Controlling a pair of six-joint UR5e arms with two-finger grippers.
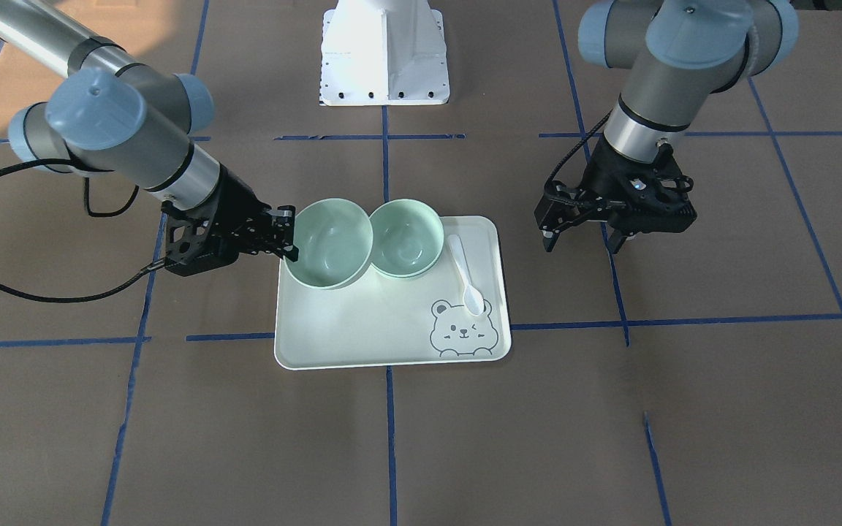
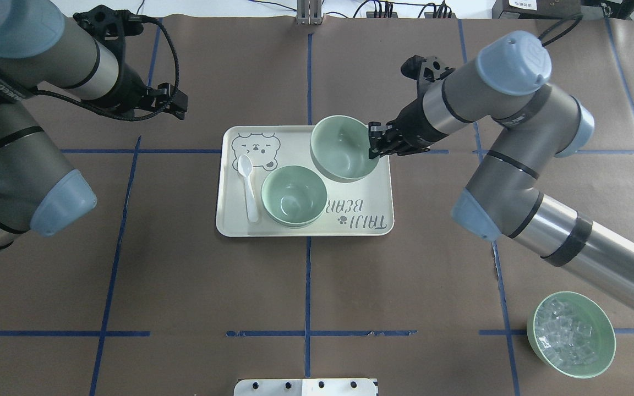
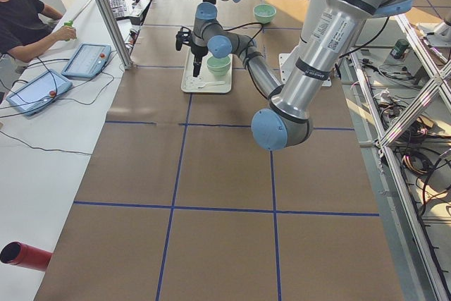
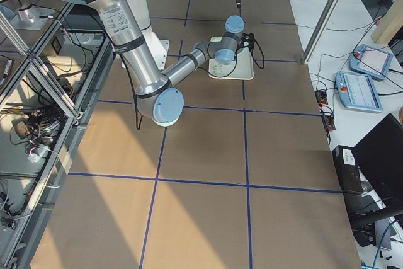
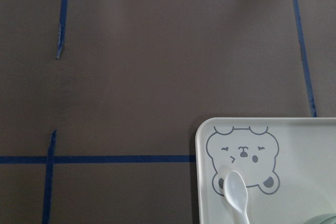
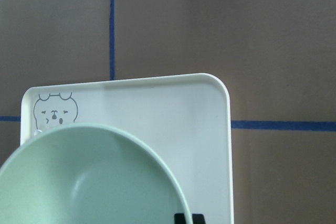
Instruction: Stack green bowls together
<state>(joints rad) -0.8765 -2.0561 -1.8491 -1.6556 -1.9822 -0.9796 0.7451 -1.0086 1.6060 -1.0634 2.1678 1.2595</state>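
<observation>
Jaws first: on my right gripper they're closing tight on the rim of 1 green bowl, pinching its wall on the side facing my arm. That bowl is hanging in the air above the right-hand side of the tray, and both fixed views are showing it spilling past the tray's edge. Its rim is lining up against the rim of the other bowl, which is sitting upright on the tray floor, near the edge closest to me. Touching or just apart, I cannot tell. Both are showing plain, empty insides. A doubled edge is showing low on each, and I cannot tell whether a 3rd bowl is nesting in either.

Over to my left gripper: its jaws are standing wide apart, holding nothing, pointing down over the brown table paper just beyond the tray's left side.

Spoon next: it's lying white on the tray between the other bowl and the tray's left edge, its scoop resting on the printed bear.

Close to me on my right, an ice bowl is sitting on the table, well apart from the tray.
</observation>
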